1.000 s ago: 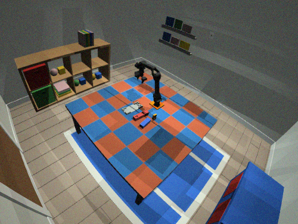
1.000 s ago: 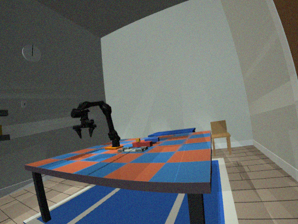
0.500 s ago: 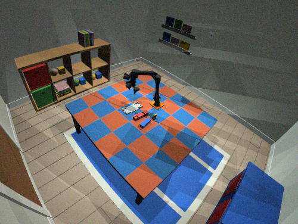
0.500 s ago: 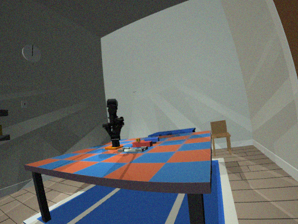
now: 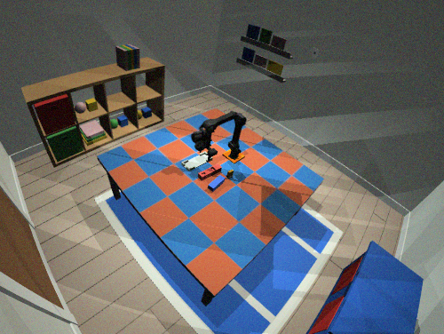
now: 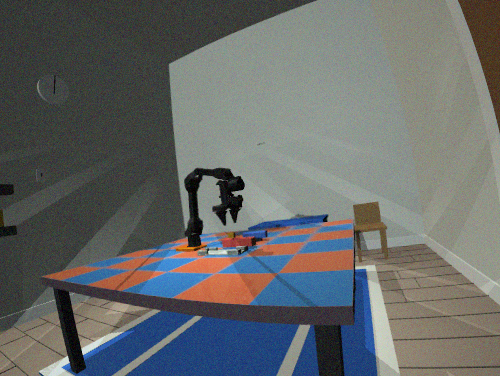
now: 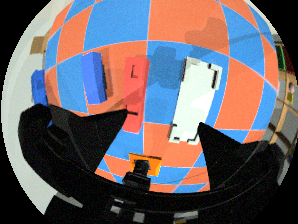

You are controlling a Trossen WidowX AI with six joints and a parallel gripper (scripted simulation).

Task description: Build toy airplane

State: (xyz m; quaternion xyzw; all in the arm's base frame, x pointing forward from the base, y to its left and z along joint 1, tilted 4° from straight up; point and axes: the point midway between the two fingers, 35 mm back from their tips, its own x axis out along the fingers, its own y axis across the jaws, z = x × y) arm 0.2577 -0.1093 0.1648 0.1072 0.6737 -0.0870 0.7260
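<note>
The red fuselage point(image 5: 210, 171) point(image 6: 239, 242) point(image 7: 134, 90), with dark sockets on top, lies on the table beside the white jig point(image 5: 196, 162) point(image 6: 220, 252) point(image 7: 192, 100), outside its cradle. The blue wing point(image 5: 216, 183) point(image 6: 256, 234) point(image 7: 93, 79) lies on the fuselage's other side, apart from it. The small yellow tail fin point(image 5: 230, 173) point(image 6: 230, 234) stands near the fuselage's end toward the arm base; it is not visible in the wrist view. My gripper point(image 5: 210, 155) point(image 6: 229, 223) point(image 7: 163, 119) is open and empty, pointing down, raised above the area of the jig and fuselage.
The arm's orange base plate point(image 5: 240, 156) point(image 6: 186, 248) point(image 7: 152, 167) sits on the checkered table point(image 5: 213, 218) point(image 6: 210, 287), close to the parts. A shelf unit point(image 5: 95, 80) stands beyond the table, and a wooden chair point(image 6: 370, 227) stands past its far side.
</note>
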